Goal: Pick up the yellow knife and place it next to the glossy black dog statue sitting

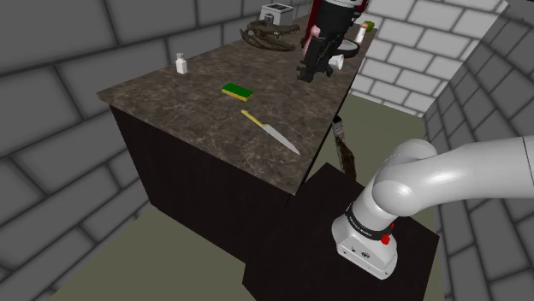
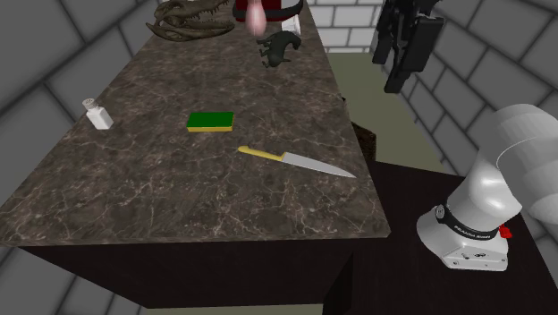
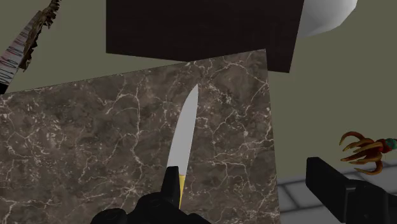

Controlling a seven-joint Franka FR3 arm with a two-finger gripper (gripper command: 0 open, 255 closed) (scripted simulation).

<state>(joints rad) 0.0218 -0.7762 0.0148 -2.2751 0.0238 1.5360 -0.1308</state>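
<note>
The knife (image 1: 271, 132) lies flat on the dark marble counter (image 1: 171, 103), near the edge closest to the stand. Its yellow handle (image 2: 259, 154) points toward the sponge and its grey blade (image 3: 184, 133) toward the stand. A dark dog statue (image 2: 279, 48) sits at the counter's far end. My gripper (image 1: 315, 67) hangs open well above the counter, with nothing between its fingers. From the second exterior view the gripper (image 2: 401, 63) is high on the right. Seen from the wrist, the gripper (image 3: 242, 168) looks down on the knife, whose handle shows beside one finger (image 3: 169, 186).
A green and yellow sponge (image 2: 210, 122) lies just beyond the knife. A small white shaker (image 2: 98, 114) stands near the counter's far side edge. A skull-like ornament (image 2: 188, 18) and a white appliance (image 1: 275, 13) crowd the far end. The dark stand (image 1: 342, 231) abuts the counter.
</note>
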